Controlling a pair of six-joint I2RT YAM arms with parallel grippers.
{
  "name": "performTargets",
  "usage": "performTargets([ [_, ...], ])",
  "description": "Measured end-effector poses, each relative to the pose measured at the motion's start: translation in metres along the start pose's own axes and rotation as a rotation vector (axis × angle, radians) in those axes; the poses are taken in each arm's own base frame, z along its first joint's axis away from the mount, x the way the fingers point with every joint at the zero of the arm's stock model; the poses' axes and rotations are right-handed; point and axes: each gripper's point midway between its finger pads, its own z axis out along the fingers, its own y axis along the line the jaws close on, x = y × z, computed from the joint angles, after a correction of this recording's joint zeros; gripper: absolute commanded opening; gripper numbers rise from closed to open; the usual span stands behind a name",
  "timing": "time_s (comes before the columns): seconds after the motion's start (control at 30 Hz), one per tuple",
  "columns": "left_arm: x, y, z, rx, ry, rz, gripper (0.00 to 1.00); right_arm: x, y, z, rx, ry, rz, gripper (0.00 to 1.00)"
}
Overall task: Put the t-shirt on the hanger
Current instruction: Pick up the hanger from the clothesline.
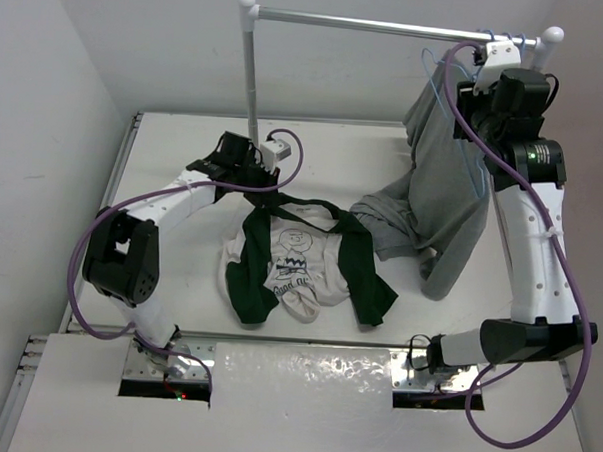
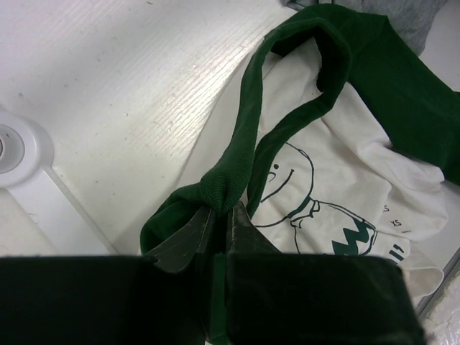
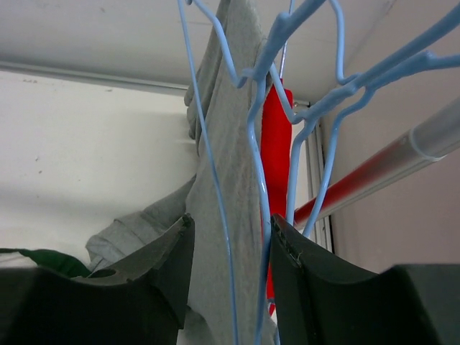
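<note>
1. Left gripper [image 2: 221,215]: jaws were together, clamped on the dark green collar of the t-shirt [image 1: 298,254]. In the top view the left gripper sat at 10 o'clock from the printed chest, low over the table [image 1: 186,131].

2. T-shirt: it lay crumpled on the table near the middle, chest print facing up, with one green sleeve spread toward 5 o'clock. In the left wrist view the collar band rose as a loop toward 12 o'clock from the pinch point.

3. Right gripper [image 3: 228,248]: jaws stood apart. It was raised to the rail [image 1: 390,28] at 1 o'clock of the top view.

4. Hanger [image 3: 253,180]: it hung from the rail. One of its pale-blue wires ran down between the parted jaws, close to the finger [image 3: 287,251] at 3 o'clock; contact could not be confirmed.

5. Grey shirt [image 1: 443,192]: it hung at 3 o'clock from the t-shirt, its cloth behind, beyond the right jaws. Something flat and red showed behind the blue wires.
</note>
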Motion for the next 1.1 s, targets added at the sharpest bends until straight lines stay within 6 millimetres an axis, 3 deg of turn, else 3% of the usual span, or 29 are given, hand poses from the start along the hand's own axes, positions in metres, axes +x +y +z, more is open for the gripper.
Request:
performTargets([
  [0.2, -0.001, -0.001, -0.001, -0.001, -0.004, 0.002, 0.00, 0.004, 0.003, 0.002, -0.026, 0.006, 0.009, 0.35],
  [0.33, -0.001, 0.000, -0.001, -0.001, -0.005, 0.003, 0.00, 0.003, 0.004, 0.003, -0.030, 0.001, 0.012, 0.07],
  [0.43, -0.001, 0.000, -0.001, -0.002, -0.005, 0.003, 0.00, 0.004, 0.004, 0.005, -0.025, 0.002, 0.018, 0.00],
  [0.83, -0.001, 0.000, -0.001, -0.002, -0.005, 0.007, 0.00, 0.001, 0.010, 0.006, -0.066, -0.041, -0.012, 0.00],
  [1.1, -0.001, 0.000, -0.001, -0.001, -0.004, 0.008, 0.00, -0.022, 0.023, -0.004, -0.154, -0.113, -0.018, 0.00],
])
